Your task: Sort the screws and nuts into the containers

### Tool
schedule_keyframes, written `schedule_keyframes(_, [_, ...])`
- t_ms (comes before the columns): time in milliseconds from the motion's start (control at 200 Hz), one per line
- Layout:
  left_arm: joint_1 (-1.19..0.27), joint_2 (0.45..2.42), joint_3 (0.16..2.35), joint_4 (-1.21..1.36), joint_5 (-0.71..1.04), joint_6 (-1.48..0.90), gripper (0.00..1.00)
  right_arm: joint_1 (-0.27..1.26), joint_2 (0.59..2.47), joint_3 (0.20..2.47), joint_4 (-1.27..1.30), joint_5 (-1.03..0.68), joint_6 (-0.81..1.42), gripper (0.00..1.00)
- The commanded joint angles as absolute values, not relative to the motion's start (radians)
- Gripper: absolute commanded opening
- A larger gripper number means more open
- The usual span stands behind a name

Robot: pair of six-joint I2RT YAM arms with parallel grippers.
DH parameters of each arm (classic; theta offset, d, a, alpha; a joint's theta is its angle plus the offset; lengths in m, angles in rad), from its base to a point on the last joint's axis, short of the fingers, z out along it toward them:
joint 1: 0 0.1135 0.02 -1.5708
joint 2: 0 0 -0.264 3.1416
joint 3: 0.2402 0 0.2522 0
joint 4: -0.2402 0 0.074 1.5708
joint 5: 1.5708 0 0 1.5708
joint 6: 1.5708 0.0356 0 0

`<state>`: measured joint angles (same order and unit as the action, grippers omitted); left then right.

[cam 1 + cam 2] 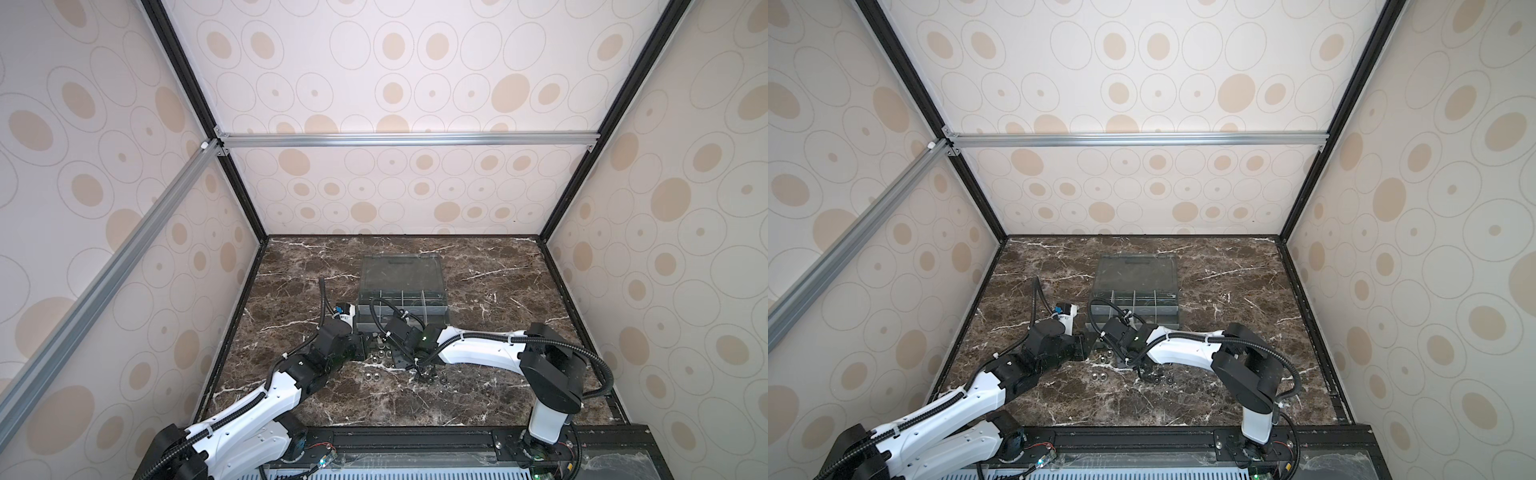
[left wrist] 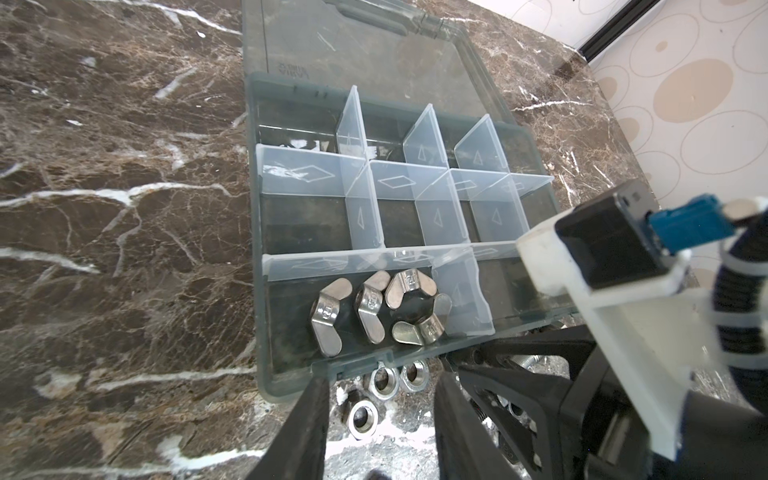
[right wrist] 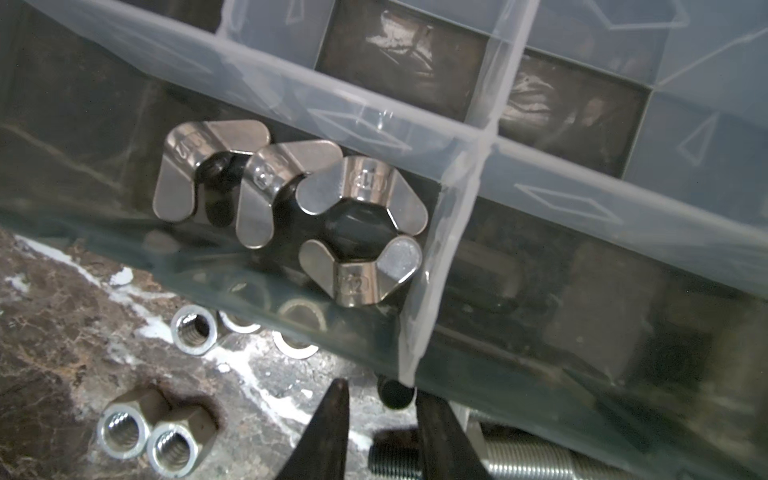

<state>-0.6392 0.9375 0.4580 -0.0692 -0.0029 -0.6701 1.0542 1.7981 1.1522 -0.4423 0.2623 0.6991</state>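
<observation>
Wing nuts, four, silver metal (image 2: pixel 376 309), lie together in one compartment of the dark grey translucent organizer box (image 2: pixel 259 291), in the row nearest the arms. Silver hex nuts (image 3: pixel 141 432) and threaded screws (image 3: pixel 540 455) lie loose on the brown marble desk (image 2: pixel 104 249) beside the box. Left gripper (image 2: pixel 382 382) parted, empty. Right gripper (image 3: pixel 378 390) narrowly parted around a small black piece (image 3: pixel 397 395), not clamped.

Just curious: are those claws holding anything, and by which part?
Left gripper: nothing. Right gripper: cannot tell; a dark screw shows in its gap.

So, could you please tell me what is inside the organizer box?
Four silver wing nuts sit together in one near-row compartment; other visible compartments look empty. A camera mount hides part of that row.
</observation>
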Motion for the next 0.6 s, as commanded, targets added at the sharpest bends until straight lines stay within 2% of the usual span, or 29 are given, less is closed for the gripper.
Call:
schedule_keyframes(0, [-0.630,0.929,0.459,-0.085,-0.018,-0.687,0.42,1.059,1.821,1.178,-0.454,0.302,0.717,0.31])
schedule_keyframes(300, [-0.630,0.934,0.459,-0.084,-0.014,-0.688,0.42,1.053,1.859,1.215,-0.461,0.317,0.713,0.28])
schedule_keyframes(595, [-0.630,0.934,0.459,-0.084,-0.017,-0.686,0.42,1.051,1.870,1.216,-0.455,0.333,0.725,0.19])
